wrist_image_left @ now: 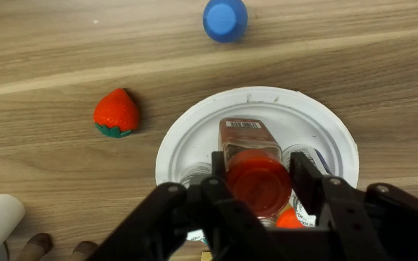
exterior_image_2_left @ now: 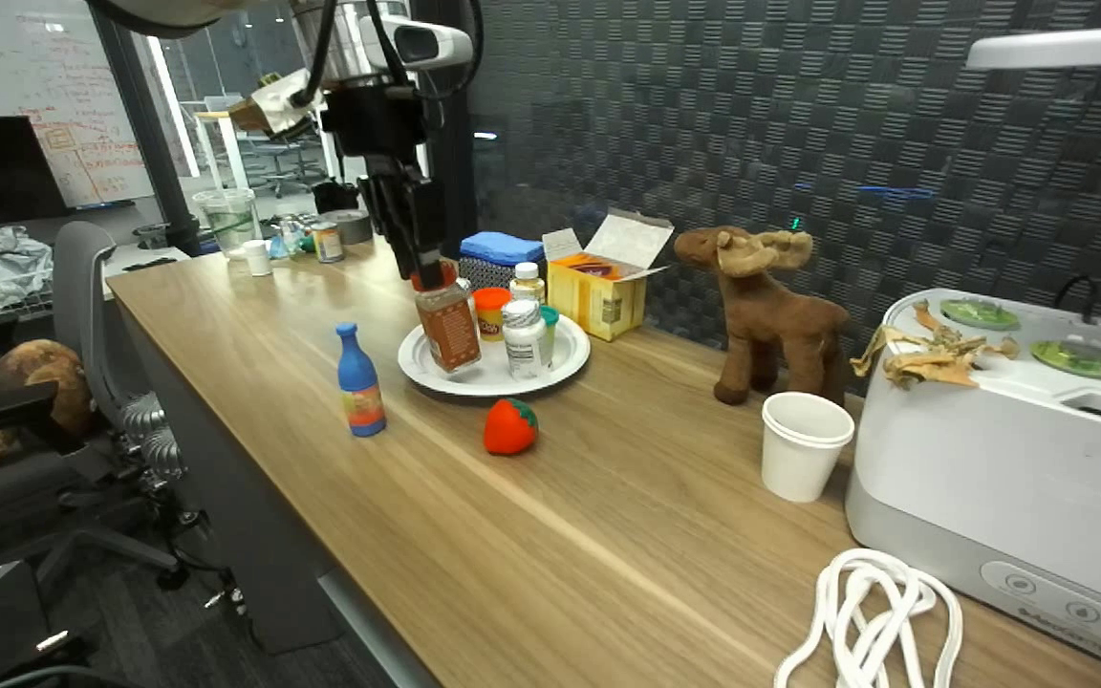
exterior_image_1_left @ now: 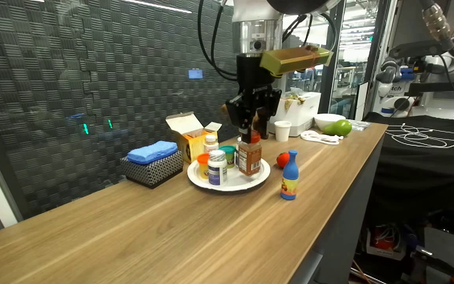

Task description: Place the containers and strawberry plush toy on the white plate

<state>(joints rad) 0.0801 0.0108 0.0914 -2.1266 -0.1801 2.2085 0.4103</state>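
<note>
My gripper [wrist_image_left: 258,170] is shut on the red cap of the orange-brown jar [exterior_image_1_left: 250,157], one finger on each side. The jar leans a little over the white plate [exterior_image_2_left: 474,385]; whether its base touches the plate I cannot tell. On the plate stand a white bottle [exterior_image_1_left: 217,173] with a white cap, an orange tub [exterior_image_2_left: 490,315], a green-lidded tub [exterior_image_1_left: 229,154] and more white-capped bottles, partly hidden. The blue bottle [exterior_image_2_left: 359,387] stands upright on the table, off the plate. Near the plate lies the strawberry plush toy [wrist_image_left: 116,112], red with green leaves.
Behind the plate are an open yellow box [exterior_image_2_left: 598,296] and a patterned box [exterior_image_1_left: 154,167] topped by a blue cloth [exterior_image_1_left: 153,152]. A brown plush moose [exterior_image_2_left: 770,315], paper cups [exterior_image_2_left: 804,444], a white appliance [exterior_image_2_left: 1009,459] and a white cord [exterior_image_2_left: 871,612] are farther along the table.
</note>
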